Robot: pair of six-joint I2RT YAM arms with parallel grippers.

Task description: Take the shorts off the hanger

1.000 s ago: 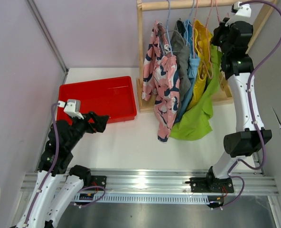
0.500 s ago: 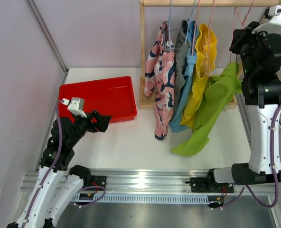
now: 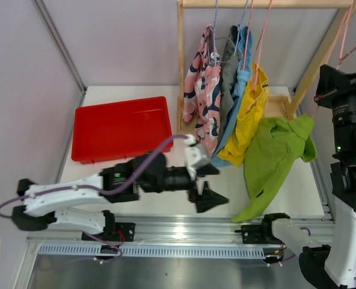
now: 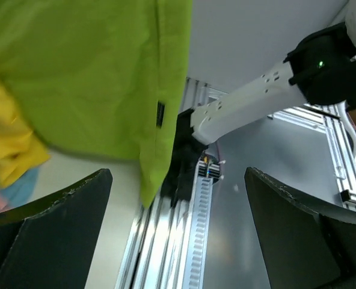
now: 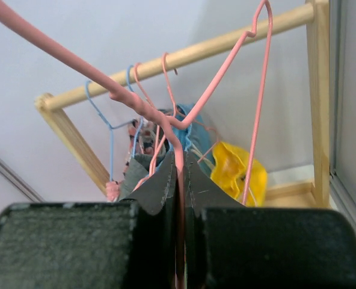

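Though beside the rack, red tray apart from green shorts.

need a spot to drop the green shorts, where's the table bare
Bare: the red tray floor, and the table strip between tray and left arm. Crowded: under the rack, where shorts hang, and around the left gripper.

We see 1 red tray lying on the white table, just left of a wooden rack standing at the table's far side. 1 aluminium rail runs along the near edge.
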